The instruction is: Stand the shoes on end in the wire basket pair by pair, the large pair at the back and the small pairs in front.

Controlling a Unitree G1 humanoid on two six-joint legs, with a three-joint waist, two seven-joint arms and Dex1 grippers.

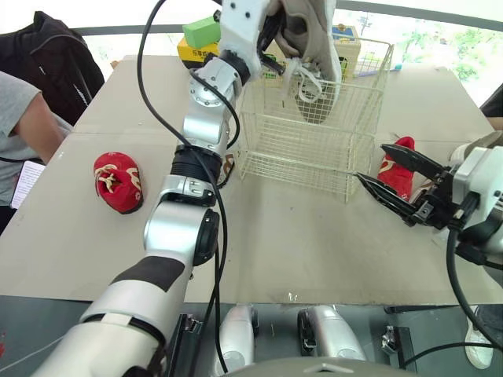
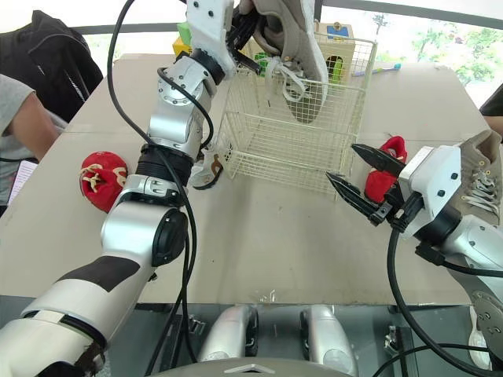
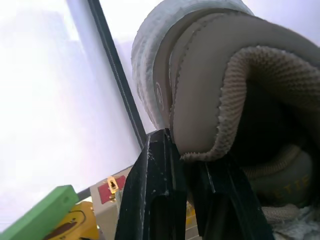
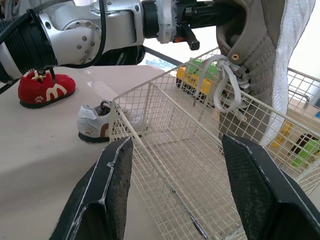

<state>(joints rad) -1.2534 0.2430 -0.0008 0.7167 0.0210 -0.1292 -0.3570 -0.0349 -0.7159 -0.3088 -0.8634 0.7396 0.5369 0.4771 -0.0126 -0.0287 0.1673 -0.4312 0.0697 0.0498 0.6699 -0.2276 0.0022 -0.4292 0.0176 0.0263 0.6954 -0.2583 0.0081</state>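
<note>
My left gripper (image 1: pixel 272 33) is shut on the heel collar of a large beige sneaker (image 1: pixel 314 67), which hangs toe down over the wire basket (image 1: pixel 314 149) with its toe inside. The left wrist view shows the fingers (image 3: pixel 155 185) pinching that collar (image 3: pixel 225 90). My right gripper (image 2: pixel 341 162) stands open in front of the basket's right corner, holding nothing. One small red shoe (image 1: pixel 119 181) lies on the table at the left; another red shoe (image 2: pixel 383 174) sits just behind the right gripper. A small white and brown shoe (image 4: pixel 95 127) lies against the basket's left side. A second large beige sneaker (image 2: pixel 481 174) rests at the far right.
A green block (image 1: pixel 201 31) and a yellow toy box (image 1: pixel 196 52) stand behind the basket. A person in a grey sleeve (image 1: pixel 27 118) sits at the table's left edge beside a black bag (image 1: pixel 55 51). The table's front edge (image 1: pixel 314 300) is close to me.
</note>
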